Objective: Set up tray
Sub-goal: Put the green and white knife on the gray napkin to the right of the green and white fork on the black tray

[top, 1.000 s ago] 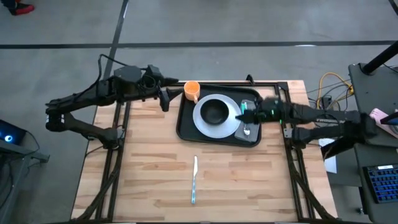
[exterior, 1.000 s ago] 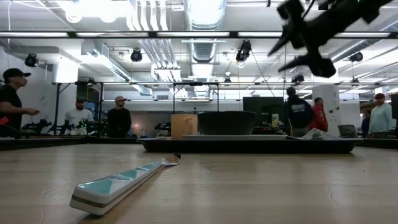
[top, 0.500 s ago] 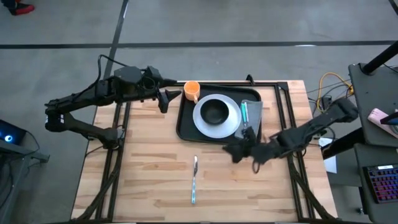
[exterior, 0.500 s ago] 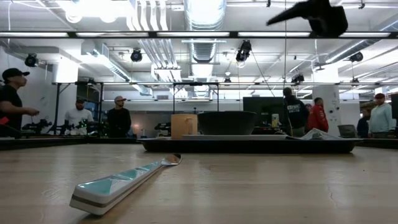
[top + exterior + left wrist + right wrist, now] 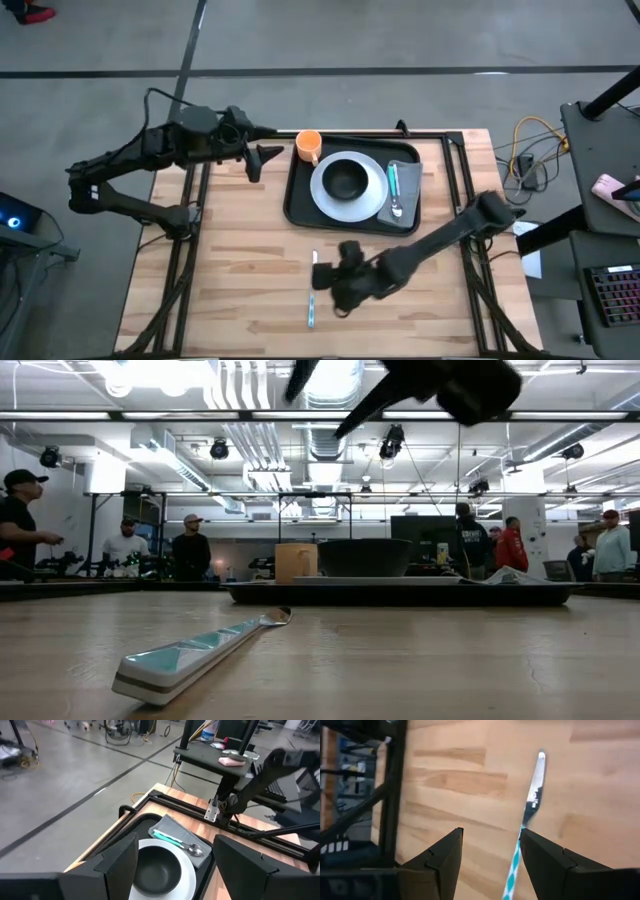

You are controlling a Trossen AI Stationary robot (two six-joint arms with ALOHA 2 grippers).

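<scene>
The black tray (image 5: pixel 300 200) lies at the table's far middle. It bears a white plate (image 5: pixel 370 195) with a black bowl (image 5: pixel 346 180) on it, an orange cup (image 5: pixel 308 146), and a teal-handled spoon (image 5: pixel 394 190) on a grey napkin (image 5: pixel 407 190). A teal-handled knife (image 5: pixel 534 785) lies flat on the wood near the front edge, also in the low view (image 5: pixel 200 648). My right gripper (image 5: pixel 490 865) hovers open above the knife's handle, clear of it, and shows high in the low view (image 5: pixel 400 385). My left gripper (image 5: pixel 262 155) waits open, raised at the tray's far left corner.
The table's dark frame rails (image 5: pixel 465 215) run along both sides. Bare wood (image 5: pixel 230 270) lies left and right of the knife. People stand in the room beyond the far edge (image 5: pixel 190 550).
My right gripper has swept from above the spoon at the tray's right side toward the table's near edge and left, rolling as it went. It now hangs over the knife, with its gap unchanged. The knife, tray and spoon have stayed put.
</scene>
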